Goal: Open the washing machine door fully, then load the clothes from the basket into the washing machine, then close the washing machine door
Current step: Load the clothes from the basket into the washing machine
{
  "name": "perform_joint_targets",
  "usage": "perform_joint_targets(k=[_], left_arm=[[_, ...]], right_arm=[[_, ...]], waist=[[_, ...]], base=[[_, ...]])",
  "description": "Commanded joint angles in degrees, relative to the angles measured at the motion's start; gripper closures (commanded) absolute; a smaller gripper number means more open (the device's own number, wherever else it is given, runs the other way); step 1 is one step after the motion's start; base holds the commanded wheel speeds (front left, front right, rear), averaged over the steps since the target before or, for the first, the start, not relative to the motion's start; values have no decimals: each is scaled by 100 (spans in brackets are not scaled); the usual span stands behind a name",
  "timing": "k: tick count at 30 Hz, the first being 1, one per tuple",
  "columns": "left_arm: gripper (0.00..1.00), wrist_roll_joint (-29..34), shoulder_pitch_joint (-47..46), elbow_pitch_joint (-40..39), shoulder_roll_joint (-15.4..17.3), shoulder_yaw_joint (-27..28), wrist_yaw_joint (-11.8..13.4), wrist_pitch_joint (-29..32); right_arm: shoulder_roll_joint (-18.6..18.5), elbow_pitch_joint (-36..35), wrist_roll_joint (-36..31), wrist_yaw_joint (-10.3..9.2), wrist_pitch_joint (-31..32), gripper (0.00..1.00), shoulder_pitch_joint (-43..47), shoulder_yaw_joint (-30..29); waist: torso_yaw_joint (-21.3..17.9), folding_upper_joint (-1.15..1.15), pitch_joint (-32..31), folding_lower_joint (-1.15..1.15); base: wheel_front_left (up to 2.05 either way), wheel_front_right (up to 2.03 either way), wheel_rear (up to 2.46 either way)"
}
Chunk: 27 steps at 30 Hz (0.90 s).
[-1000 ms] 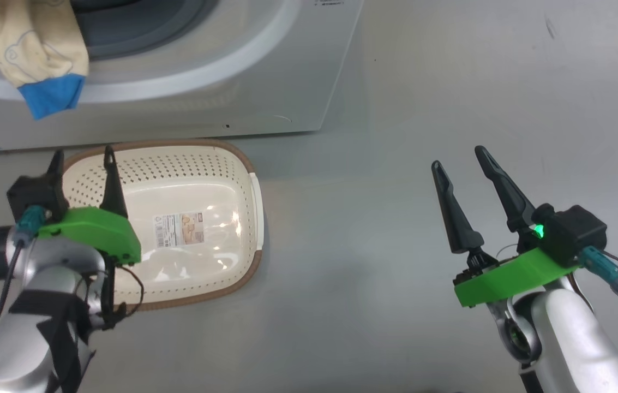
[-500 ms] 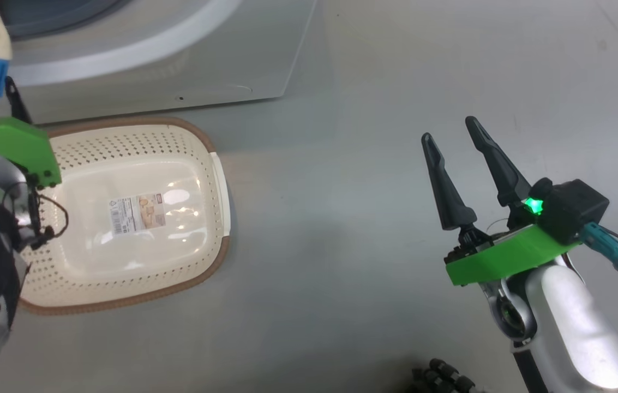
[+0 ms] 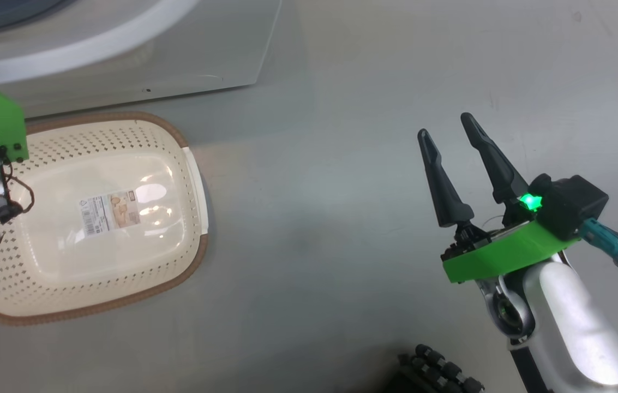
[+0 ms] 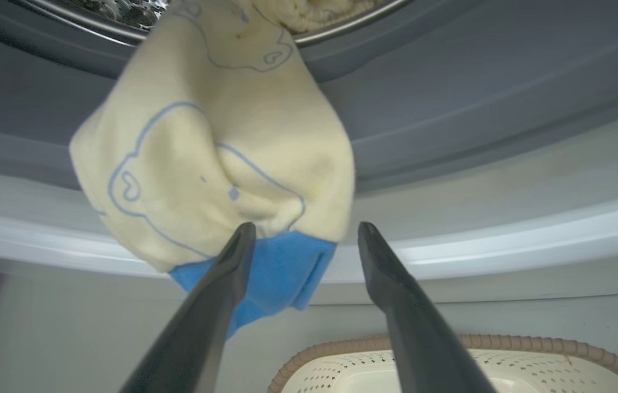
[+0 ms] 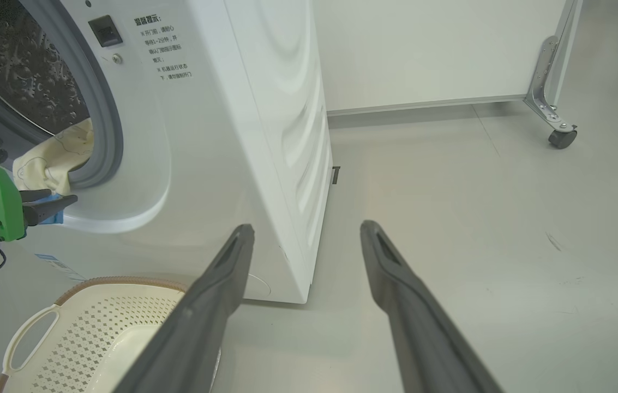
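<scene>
Closest in, the right end effector [image 3: 445, 126] hung low over the grey floor [image 3: 314, 229]. Its fingers were spread wide with nothing between them, and it was well off to the right of the basket [image 3: 112, 136].

The basket sat on the floor right up against the front of the washing machine [image 5: 265, 136]. The label [image 3: 109, 210] on its bottom was in plain sight, with light glaring off the plastic around it.

A bit further up, the left end effector [image 4: 306, 229] was at the mouth of the machine. It was wide open too and wasn't gripping anything. One piece of the clothes [image 4: 216, 164], cream with a bear outline and a blue patch at the bottom, drooped out of the drum [image 5: 19, 71], over the grey gasket [image 5: 107, 136] and down the white front ring. In the left wrist view, the blue patch sat right behind one fingertip and the other fingertip was just beside the fabric's edge. Honestly couldn't tell if either was touching it. More cream fabric lay just inside the drum's steel lip.

Way past the machine there was a white wall panel and a metal frame leg on a caster [image 5: 559, 136].
</scene>
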Motion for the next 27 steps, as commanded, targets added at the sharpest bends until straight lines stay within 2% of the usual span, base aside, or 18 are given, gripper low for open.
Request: perform_joint_targets(k=[1,2,9,16,21,27], left_arm=[[54,60,-194,-70,289,136,76,-35],[100,42,-212,-26,272,135,64,-25],[100,-38,-279,40,175,72,-47,56],[100,-229,-445,-282,184,-61,-545,829],[100,-367,-589,-935,366,-63,-708,1527],[100,-405,-811,-1751,676,12,-695,2005]], right_arm=[[-22,-161,40,-16,-38,0,-62,107],[-22,-161,49,-16,-38,0,-63,109],[-22,-153,50,-16,-38,0,12,43],[-22,-137,-22,-16,-38,0,77,-11],[-22,-147,-44,-16,-38,0,90,-31],[-22,-173,9,-16,-38,0,55,5]], waist=[[-10,0,-6,0],[-15,0,-12,0],[62,0,-108,0],[233,0,-227,0],[291,0,-236,0],[237,0,-145,0]], base=[[0,0,0],[0,0,0],[0,0,0],[0,0,0],[0,0,0],[0,0,0]])
